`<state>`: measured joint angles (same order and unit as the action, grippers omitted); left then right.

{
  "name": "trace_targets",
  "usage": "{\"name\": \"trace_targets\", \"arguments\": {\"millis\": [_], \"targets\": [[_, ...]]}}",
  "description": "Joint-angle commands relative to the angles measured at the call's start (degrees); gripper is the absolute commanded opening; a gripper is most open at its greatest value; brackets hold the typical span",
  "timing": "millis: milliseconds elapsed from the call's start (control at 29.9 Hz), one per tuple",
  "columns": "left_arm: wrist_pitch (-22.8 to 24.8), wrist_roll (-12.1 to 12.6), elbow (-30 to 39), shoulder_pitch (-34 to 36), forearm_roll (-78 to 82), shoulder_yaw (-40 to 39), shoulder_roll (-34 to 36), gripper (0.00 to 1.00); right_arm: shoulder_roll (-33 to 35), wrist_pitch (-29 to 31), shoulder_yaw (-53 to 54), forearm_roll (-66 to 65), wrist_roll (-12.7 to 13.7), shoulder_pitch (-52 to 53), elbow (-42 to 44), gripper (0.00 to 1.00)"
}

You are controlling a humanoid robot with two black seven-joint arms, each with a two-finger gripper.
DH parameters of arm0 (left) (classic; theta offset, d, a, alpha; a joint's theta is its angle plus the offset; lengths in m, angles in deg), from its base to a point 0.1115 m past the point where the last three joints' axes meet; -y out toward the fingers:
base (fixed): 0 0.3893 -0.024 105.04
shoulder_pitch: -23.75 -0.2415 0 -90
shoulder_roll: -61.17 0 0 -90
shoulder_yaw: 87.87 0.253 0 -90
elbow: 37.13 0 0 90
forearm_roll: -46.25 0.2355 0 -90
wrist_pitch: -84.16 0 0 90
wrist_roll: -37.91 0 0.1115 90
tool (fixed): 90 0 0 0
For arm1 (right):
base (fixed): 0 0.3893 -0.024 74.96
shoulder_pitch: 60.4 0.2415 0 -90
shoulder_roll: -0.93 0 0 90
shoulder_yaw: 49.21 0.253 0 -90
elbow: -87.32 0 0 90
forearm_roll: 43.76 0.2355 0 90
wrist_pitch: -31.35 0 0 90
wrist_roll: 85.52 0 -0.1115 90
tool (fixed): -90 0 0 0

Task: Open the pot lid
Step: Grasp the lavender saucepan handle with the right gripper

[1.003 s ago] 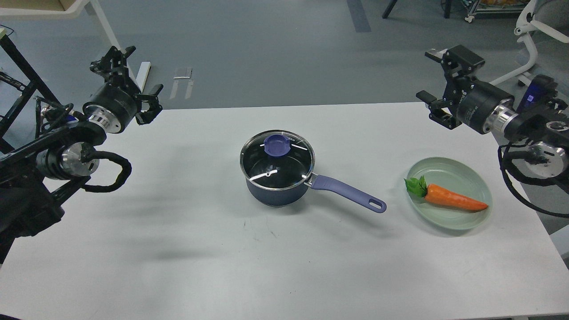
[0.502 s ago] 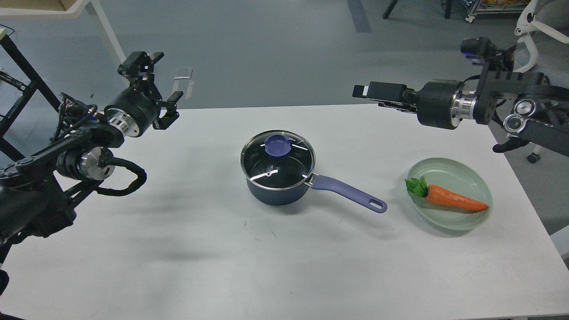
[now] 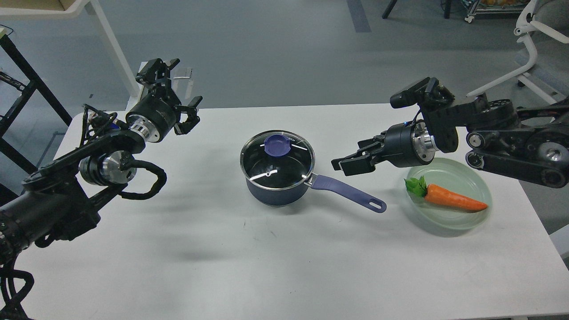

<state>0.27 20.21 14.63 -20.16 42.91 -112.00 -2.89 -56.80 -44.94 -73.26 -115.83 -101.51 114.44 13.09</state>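
Dark blue saucepan [image 3: 276, 186] stood upright near the middle of the white worktop [image 3: 222, 258], its long periwinkle handle [image 3: 349, 192] pointing right and toward the near edge, the hole in the handle's end visible. Glass lid [image 3: 277, 160] with steel rim sat seated on the pan, closing it; purple-blue knob [image 3: 277, 145] at its centre, untouched.

Right hand [image 3: 351, 160] hung just above the worktop to the right of the pan, over the handle's root but not touching it, fingers pointing left toward the lid. Its two fingers were spread with a visible gap, holding nothing. It was near the lid rim, apart from the knob.

Left hand [image 3: 175, 95] was raised at the far left corner of the worktop, well apart from the pan. Its fingers stood apart, one up near the back edge and one lower to the right; nothing between them.

Pale green glass dish [image 3: 475, 178] sat on the worktop to the right of the handle's end, partly under the right forearm. An orange carrot [image 3: 453, 200] with green leaves [image 3: 415, 186] lay in it, leaves to the left, tip to the right.
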Motion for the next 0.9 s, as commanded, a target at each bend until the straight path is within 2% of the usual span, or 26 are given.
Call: {"name": "trace_targets", "arguments": {"millis": [0,234,568,869], "targets": [[0.0,-0.3,-0.1,0.1,0.1,-0.2,0.6,0.99,-2.4,0.0,-2.7,-0.7,0.0,0.9,0.0,0.96],[0.2,-0.2,-0.1,0.1,0.2,0.5,1.7,0.99,-4.5,-0.9,-5.9,-0.9,-0.5,0.3,0.3,0.89],[0.1,0.0,-0.1,0.7,0.2,0.5,1.7,0.99,-4.6,-2.3,-7.1,-0.8,-0.5,0.0,0.3,0.68],[0.1,0.2,-0.1,0.8,0.3,0.6,1.1,0.99,-4.9,-2.3,-7.9,-0.8,-1.1,-0.6,0.1,0.65]]}}
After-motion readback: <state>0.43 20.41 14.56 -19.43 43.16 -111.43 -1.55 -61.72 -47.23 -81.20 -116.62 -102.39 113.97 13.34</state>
